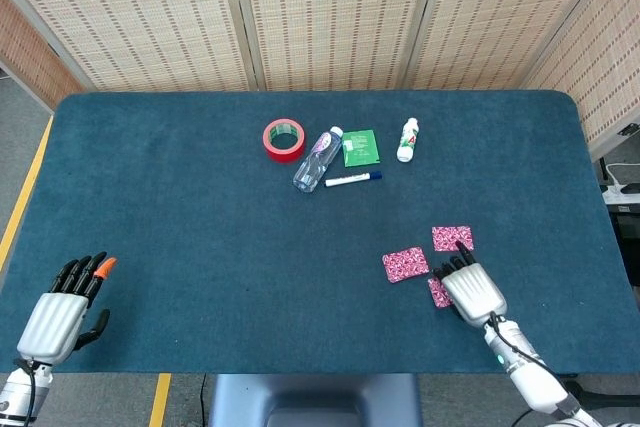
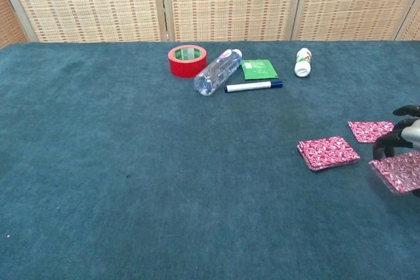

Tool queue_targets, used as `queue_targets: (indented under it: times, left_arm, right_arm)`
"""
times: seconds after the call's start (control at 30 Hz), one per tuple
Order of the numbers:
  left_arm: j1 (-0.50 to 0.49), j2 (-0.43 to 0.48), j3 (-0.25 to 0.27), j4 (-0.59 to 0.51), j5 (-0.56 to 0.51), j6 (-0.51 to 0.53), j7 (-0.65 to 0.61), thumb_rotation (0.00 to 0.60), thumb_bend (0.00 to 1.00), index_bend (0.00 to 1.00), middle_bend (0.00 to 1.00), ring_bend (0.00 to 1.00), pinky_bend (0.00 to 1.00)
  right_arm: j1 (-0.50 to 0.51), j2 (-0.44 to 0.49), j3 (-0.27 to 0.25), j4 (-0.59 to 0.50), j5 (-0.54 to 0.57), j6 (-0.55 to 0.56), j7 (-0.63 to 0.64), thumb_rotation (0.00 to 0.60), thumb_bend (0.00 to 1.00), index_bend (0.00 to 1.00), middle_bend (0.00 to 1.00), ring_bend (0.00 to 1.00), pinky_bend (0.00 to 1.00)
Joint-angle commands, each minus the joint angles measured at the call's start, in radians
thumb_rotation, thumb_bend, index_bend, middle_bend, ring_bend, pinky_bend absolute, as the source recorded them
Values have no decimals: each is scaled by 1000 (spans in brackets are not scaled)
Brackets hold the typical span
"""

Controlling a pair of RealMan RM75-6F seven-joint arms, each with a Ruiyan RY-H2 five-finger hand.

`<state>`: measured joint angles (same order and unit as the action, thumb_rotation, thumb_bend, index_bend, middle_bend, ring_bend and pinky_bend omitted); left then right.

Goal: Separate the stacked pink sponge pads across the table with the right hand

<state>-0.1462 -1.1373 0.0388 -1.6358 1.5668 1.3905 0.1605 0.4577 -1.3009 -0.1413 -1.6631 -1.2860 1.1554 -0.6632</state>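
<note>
Three pink patterned sponge pads show at the table's right. One pad [image 1: 405,264] [image 2: 328,152] lies flat toward the middle. A second pad [image 1: 452,238] [image 2: 370,130] lies flat just beyond it to the right. My right hand [image 1: 472,291] [image 2: 408,137] holds the third pad [image 1: 439,293] [image 2: 399,170] a little above the cloth, nearer the front edge. My left hand [image 1: 62,308] rests at the front left corner, fingers extended, holding nothing.
At the back middle stand a red tape roll [image 1: 284,139], a lying clear bottle [image 1: 317,158], a green packet [image 1: 361,147], a marker pen [image 1: 352,179] and a small white bottle [image 1: 407,139]. The blue table cloth [image 1: 200,227] spreads wide to the left.
</note>
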Motion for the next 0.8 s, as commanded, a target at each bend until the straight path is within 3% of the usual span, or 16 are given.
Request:
queue_targets:
  times: [0.03,0.2,0.37,0.5,0.8]
  left_arm:
    - [-1,-1,0,2,-1,-4,-2,600,448,0,0,0,102]
    - [-2,1,-4,0,-14,-8,-6,600,449,0,0,0,108]
    - [-5,4,-1,2,-11,-17,-11,600,448,0,0,0,110]
    - [-6,5,-3,1,-14,-17,-14,600,449,0,0,0,112]
    - [-4,8,-5,-1,-18,-15,-15,600,450,0,0,0,118]
  right_arm:
    - [-12,-17,-9,35,-9,-16,8,600,242,594,417,229,0]
    - [-12,-37,-12,73,-2,-65,9,600,242,393,388,228,0]
    - [-11,-35,-9,66,8,-86,-22,600,242,19,220,176,0]
    - [-21,-12,-7,43,-23,-61,-16,600,242,0,150,136,0]
    - [-72,111,-6,-72,-99,46,47,600,242,0,142,130,0]
